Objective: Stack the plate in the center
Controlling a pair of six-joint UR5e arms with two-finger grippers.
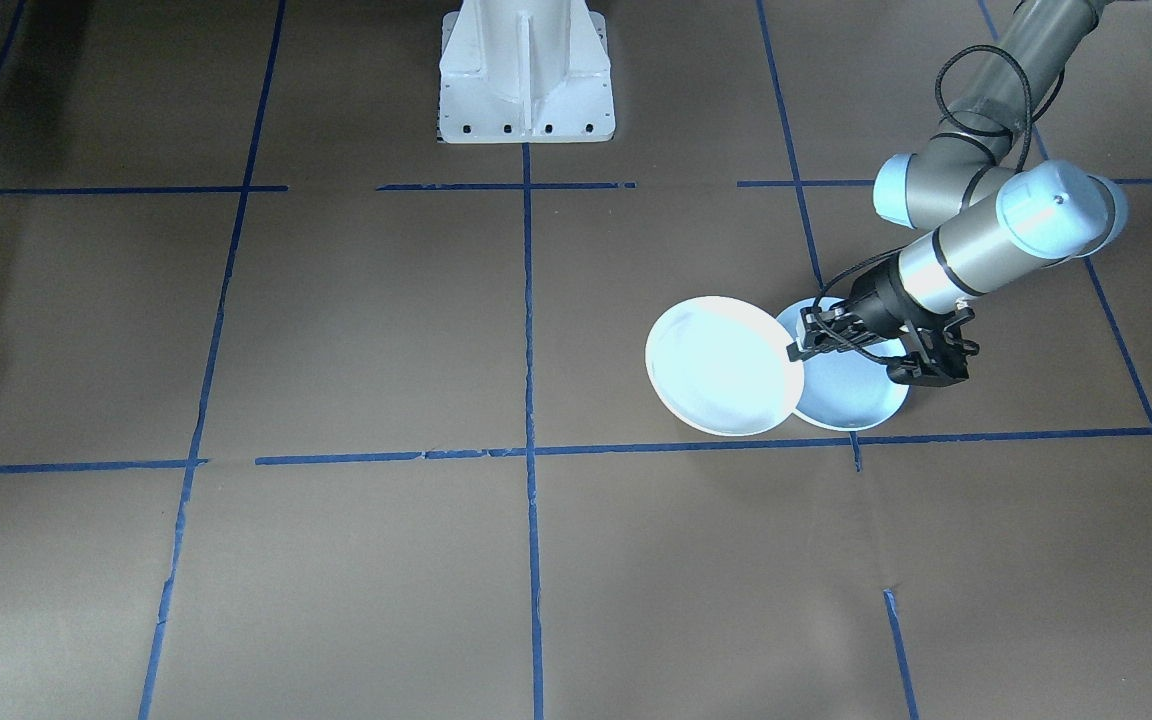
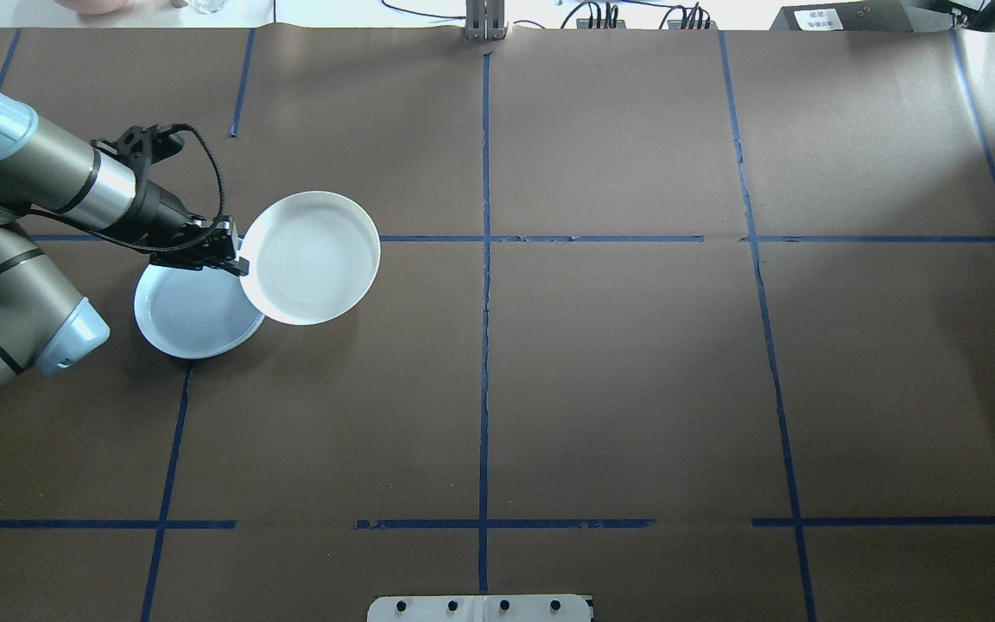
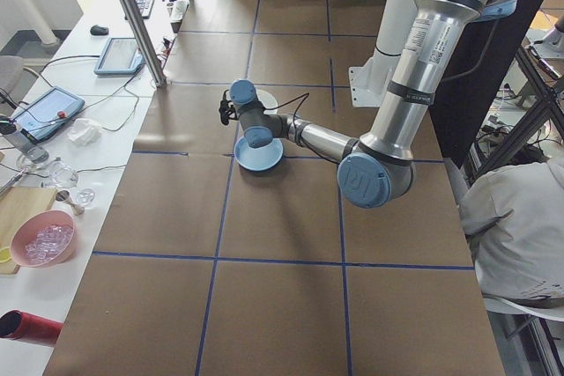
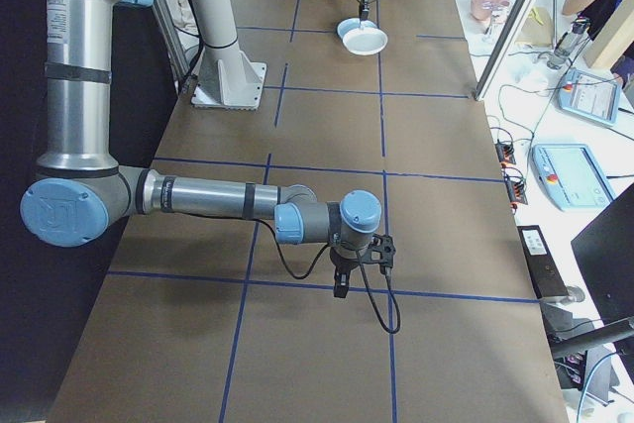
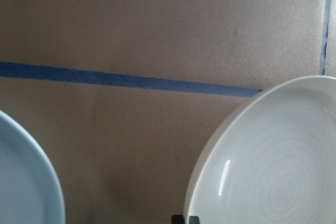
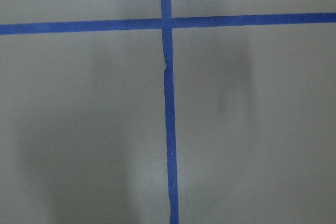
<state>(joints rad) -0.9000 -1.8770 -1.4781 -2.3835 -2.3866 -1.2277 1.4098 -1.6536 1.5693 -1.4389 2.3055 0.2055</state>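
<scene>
Brown paper table (image 2: pixel 618 380) ruled into squares by blue tape lines (image 2: pixel 484 345), seen from above; left gripper (image 2: pixel 234 255) pinching the near rim of a round white plate with faint concentric rings (image 2: pixel 312 257); its fingers are pressed onto that rim, and the plate projects from them toward the table's middle. This held plate appears raised and slightly tilted; its edge overlaps a second, pale blue-grey round plate (image 2: pixel 191 315) lying flat on the paper, just beside and partly under the gripper. Both plates sit well out on the robot's left side; the central tape line lies beyond the held plate's far rim, but the carry presumably runs onto the pale blue-grey plate. Right gripper (image 4: pixel 342 279) hangs over a tape crossing, well apart from both plates; whether it is spread or closed cannot be told. Left arm is plainly the nearer one.
</scene>
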